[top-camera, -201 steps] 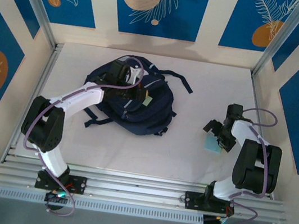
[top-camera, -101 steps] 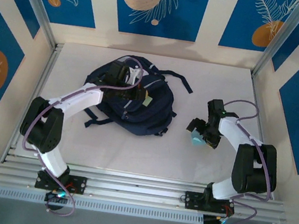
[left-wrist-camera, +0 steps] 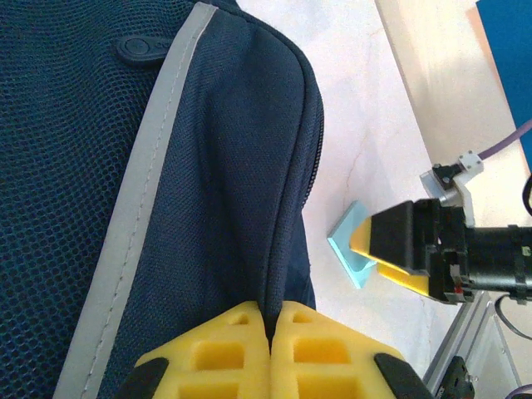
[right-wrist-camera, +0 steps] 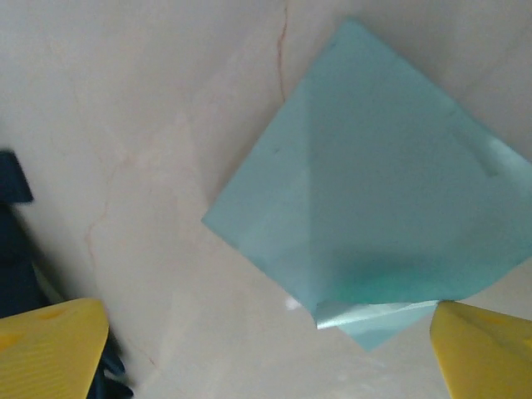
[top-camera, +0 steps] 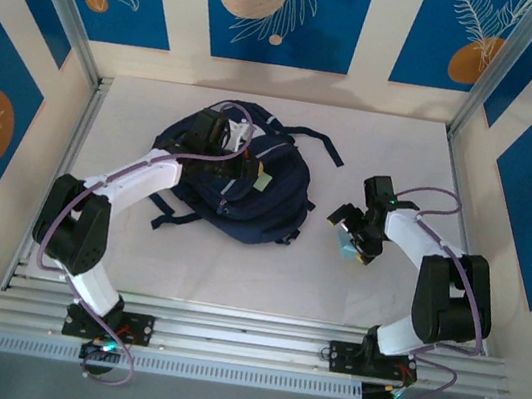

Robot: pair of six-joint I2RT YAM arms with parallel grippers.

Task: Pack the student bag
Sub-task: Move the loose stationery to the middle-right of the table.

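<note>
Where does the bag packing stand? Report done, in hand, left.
Done: the left gripper is shut on the student bag fabric by its zipper. In hand: the right gripper stands open around a light blue pad lying on the table beside the bag. Left: gripping the pad and getting it into the bag; whether the zipper is open cannot be told.

A pale, faintly veined tabletop (top-camera: 234, 275) filled the middle of the frame. Cream walls (top-camera: 373, 34) with blue panels (top-camera: 273, 29) enclosed it at top, left and right. Aluminium rails (top-camera: 244, 340) crossed the bottom.
</note>
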